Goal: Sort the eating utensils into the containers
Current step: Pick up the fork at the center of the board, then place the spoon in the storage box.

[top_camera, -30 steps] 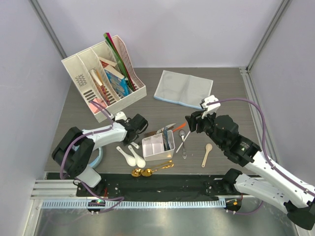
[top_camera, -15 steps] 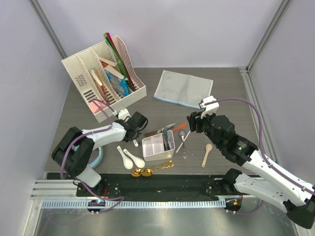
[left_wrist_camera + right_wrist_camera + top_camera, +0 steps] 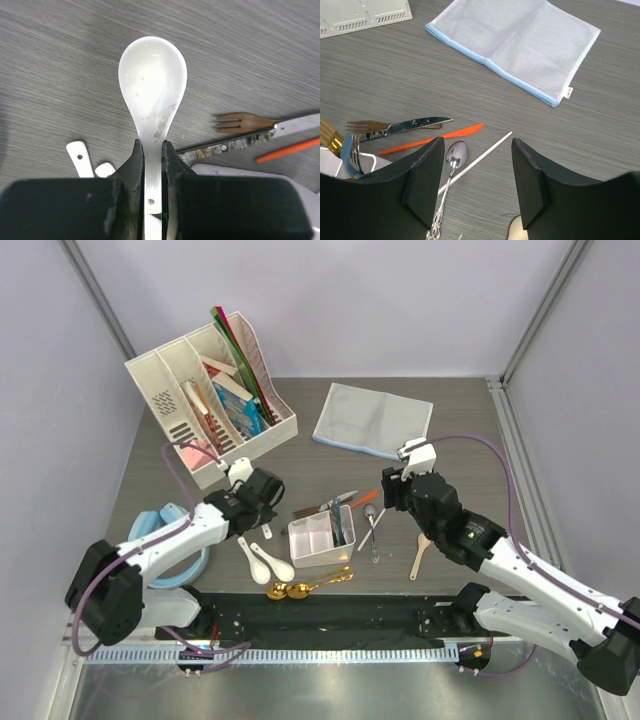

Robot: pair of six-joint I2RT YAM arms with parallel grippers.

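Spoon, soup, white ceramic (image 3: 152,95): being held by its handle in the left end effector (image 3: 151,150), whose black fingers (image 3: 131,167) are clenching it from both sides. The bowl is facing up and pointing away from the wrist, and it is hanging over bare tabletop (image 3: 450,440); whether it is touching the surface cannot be told.

Spoons, soup, white ceramic, two (image 3: 266,559): lying side by side on the tabletop left of the box, near the front edge.

Box, rectangular, white translucent plastic, divided into compartments (image 3: 305,556): sitting near the middle of the tabletop, between the two arms. Gold fork tines (image 3: 330,135) and blue-handled and silver pieces (image 3: 350,155) are resting in its right-hand compartment.

Knife, silver blade, mottled handle (image 3: 405,127): lying just behind the box, crossing a brown fork (image 3: 240,121).

Piece, slim, orange (image 3: 432,140): lying just beside the knife.

Spoon, silver, ornate handle (image 3: 451,165) and thin white stick (image 3: 480,152): lying crossed to the right of the box.

Spoons, gold (image 3: 300,588): lying in front of the box.

Spoon, wooden (image 3: 421,554): lying alone further right.

Right end effector (image 3: 476,160): hovering above the silver spoon and stick, fingers spread apart and gripping nothing.

Cloth, flat, grey-blue (image 3: 515,45): lying at the back of the tabletop.

Organiser, white, slotted, holding books and folders (image 3: 165,405): standing at the back left.
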